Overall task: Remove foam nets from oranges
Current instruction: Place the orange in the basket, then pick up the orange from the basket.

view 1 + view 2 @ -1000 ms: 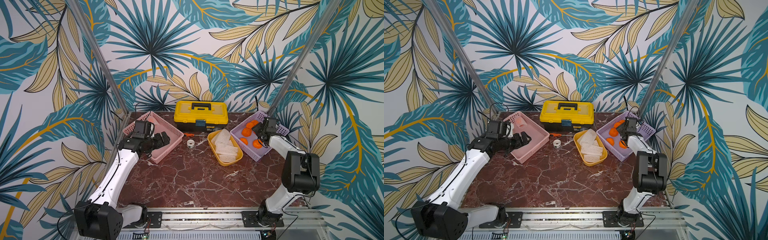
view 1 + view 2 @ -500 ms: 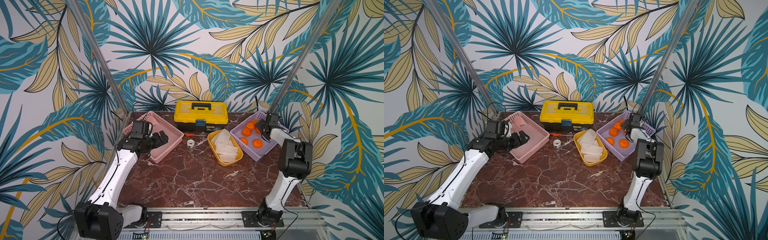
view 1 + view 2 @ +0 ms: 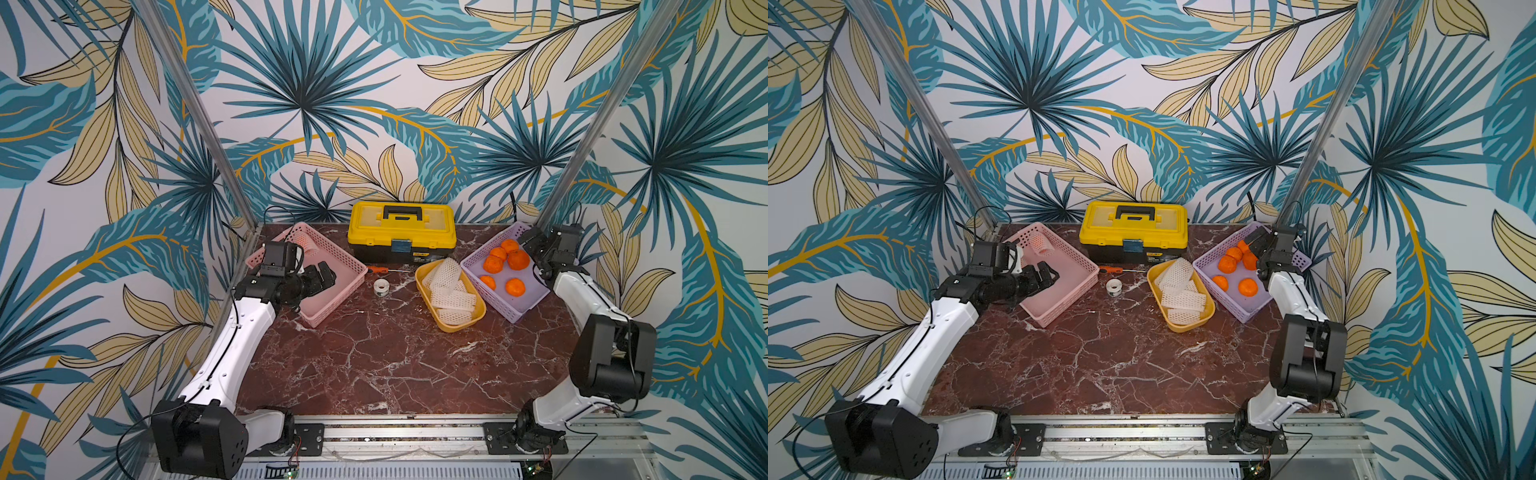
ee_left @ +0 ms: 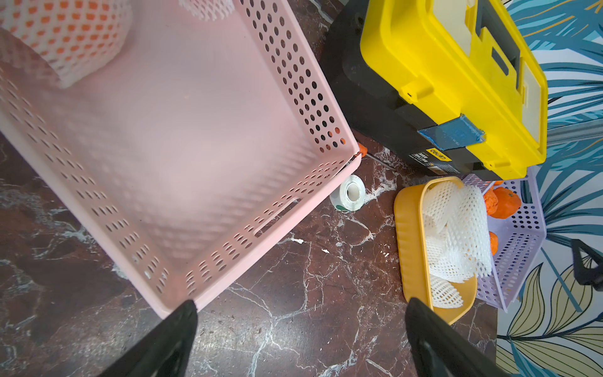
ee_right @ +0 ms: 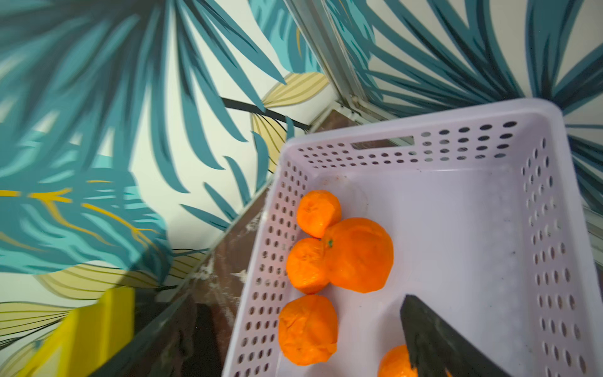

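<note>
Close to finished, by the look of it. Starting with the pink basket (image 3: 345, 295): nearly bare, holding one netted orange (image 3: 306, 242) in its far corner (a second scrap of white mesh at the edge of the left wrist view, contents impossible to tell). Next, the purple basket (image 3: 530, 301): six bare oranges (image 3: 518, 260) counted in a top view, none wrapped. Then the yellow tray (image 3: 453, 329) between the baskets, piled with empty foam nets (image 3: 451, 286). Left gripper (image 3: 325, 275) spread wide and empty above the pink basket. Right gripper (image 3: 1253, 241) parted, clasping nothing, over the purple basket's far end. Remaining, as judged: strip that last orange, bin its net.
</note>
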`<act>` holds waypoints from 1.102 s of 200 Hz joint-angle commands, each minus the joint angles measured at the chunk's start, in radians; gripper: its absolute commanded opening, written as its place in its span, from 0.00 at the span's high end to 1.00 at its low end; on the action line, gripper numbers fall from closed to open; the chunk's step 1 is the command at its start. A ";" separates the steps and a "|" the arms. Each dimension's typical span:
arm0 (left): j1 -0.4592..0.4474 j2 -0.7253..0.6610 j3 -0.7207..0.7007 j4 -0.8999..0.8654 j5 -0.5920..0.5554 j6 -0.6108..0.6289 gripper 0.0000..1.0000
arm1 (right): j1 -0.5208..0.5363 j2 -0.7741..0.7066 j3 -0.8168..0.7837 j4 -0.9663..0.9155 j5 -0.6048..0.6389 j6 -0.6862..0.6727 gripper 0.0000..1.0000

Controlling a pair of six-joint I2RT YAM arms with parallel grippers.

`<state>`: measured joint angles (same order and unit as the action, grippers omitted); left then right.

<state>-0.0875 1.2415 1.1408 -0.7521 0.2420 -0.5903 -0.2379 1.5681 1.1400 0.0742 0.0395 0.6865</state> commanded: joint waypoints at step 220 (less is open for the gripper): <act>0.065 0.305 0.301 0.076 -0.209 -0.107 0.00 | 1.147 0.056 -0.272 0.256 0.108 -0.552 0.06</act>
<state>-0.0517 1.3964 1.3212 -0.6014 0.0292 -0.6796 0.9070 1.6112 0.8410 0.3386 0.1421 0.1516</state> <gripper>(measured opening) 0.995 0.940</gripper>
